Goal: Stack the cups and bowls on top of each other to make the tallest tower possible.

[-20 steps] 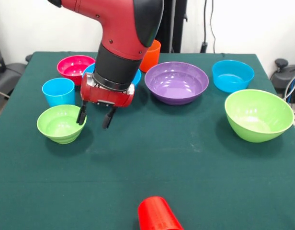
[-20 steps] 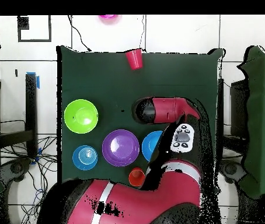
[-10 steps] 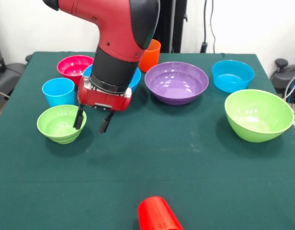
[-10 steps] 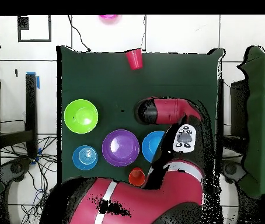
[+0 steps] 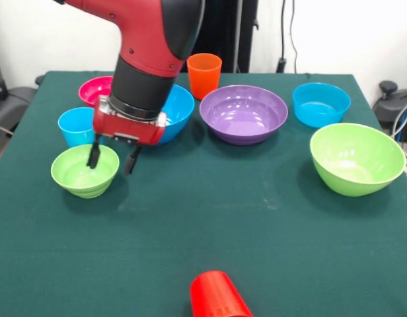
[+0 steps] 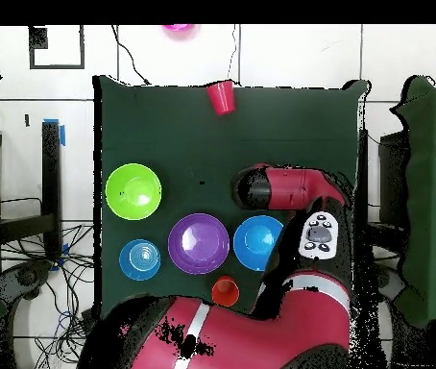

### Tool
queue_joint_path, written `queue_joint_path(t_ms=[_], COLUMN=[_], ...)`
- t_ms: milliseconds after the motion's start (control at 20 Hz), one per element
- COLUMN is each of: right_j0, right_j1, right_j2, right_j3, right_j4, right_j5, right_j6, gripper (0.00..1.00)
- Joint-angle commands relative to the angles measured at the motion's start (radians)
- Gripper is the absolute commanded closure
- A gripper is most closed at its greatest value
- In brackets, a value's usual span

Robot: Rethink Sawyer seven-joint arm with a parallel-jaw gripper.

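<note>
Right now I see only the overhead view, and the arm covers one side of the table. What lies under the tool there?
Observer: A small lime green bowl, upright and empty. The open tool hangs at its rim.
Operator: Is another piece hidden near that bowl?
Observer: Yes. A light blue cup stands upright just behind it, on the robot's side.
Operator: Anything further back?
Observer: A hot pink bowl, partly behind the arm.

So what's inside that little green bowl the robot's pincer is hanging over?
In the front view, the small green bowl looks empty. The open pincer straddles its right rim, one tip over the hollow. The far inner wall behind that tip is hidden. Overhead, the arm covers the bowl.
</note>
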Motion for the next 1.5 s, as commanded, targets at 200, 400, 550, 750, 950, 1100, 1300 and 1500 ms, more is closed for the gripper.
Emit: queue_joint_path(t_ms=[200,400,550,750,950,1100,1300,1500], right_j0=[-0.006,0.017,0.035,-0.003,-0.042,-0.07,-0.124,-0.161], right_j1=[0.012,-0.025,-0.051,-0.086,-0.113,-0.123,-0.12,-0.112], right_j2=[0.092,0.094,0.108,0.213,0.307,0.36,0.453,0.533], right_j3=[0.074,0.079,0.085,0.132,0.171,0.195,0.242,0.288], right_j4=[-0.098,-0.084,-0.044,0.05,0.126,0.183,0.243,0.27], right_j5=[-0.002,0.033,0.089,0.132,0.156,0.15,0.127,0.061], right_j6=[-0.007,0.008,0.027,0.048,0.052,0.071,0.059,0.057], gripper=[0.0,0.0,0.0,0.0,0.0,0.0,0.0,0.0])
